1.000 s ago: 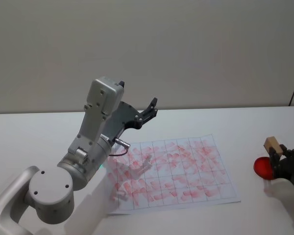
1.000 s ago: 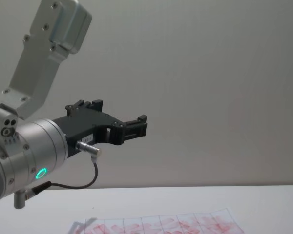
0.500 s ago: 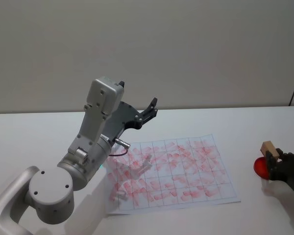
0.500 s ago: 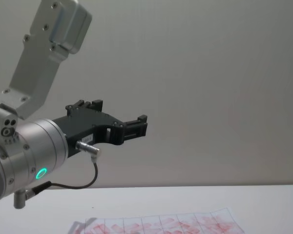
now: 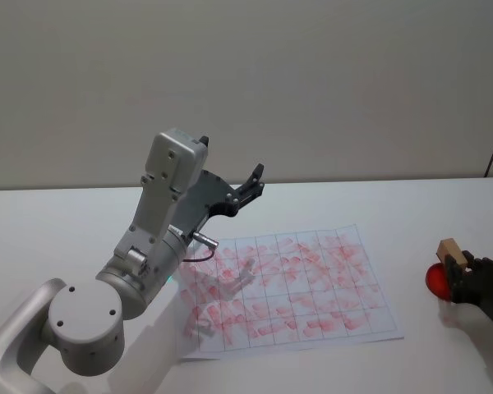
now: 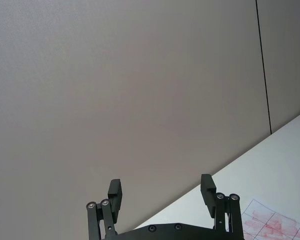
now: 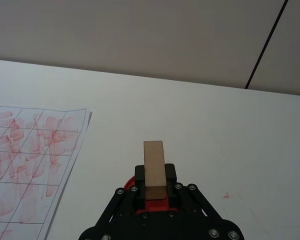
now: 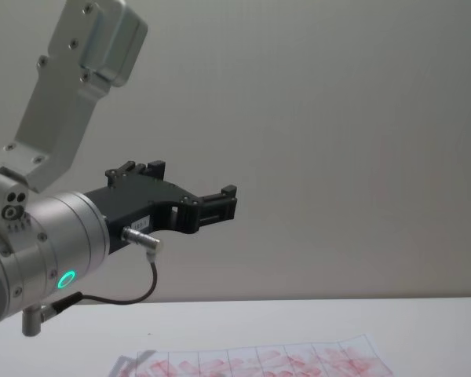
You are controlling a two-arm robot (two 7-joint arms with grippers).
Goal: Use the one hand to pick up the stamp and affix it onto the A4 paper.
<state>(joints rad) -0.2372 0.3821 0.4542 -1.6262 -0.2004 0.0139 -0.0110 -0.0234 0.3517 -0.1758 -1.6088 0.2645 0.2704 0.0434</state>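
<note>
The stamp (image 5: 450, 249) is a light-brown wooden block at the table's right edge, right of the A4 paper (image 5: 287, 287). My right gripper (image 5: 461, 275) is shut on the stamp (image 7: 154, 163), which stands upright between its jaws over a red ink pad (image 5: 436, 281). The white A4 paper (image 7: 30, 160), printed with a grid of boxes smeared with pinkish-red marks, lies flat in the middle of the table. My left gripper (image 5: 253, 182) is raised above the paper's far left corner, parked and open (image 6: 161, 192), with nothing between its fingers.
The white table (image 5: 411, 205) runs back to a plain grey wall. My left arm's large grey links (image 5: 160, 222) rise over the paper's left side. The paper's top edge (image 8: 298, 360) lies at the chest view's lower border.
My right gripper with the stamp has dropped slightly over the red pad. The left arm has not moved.
</note>
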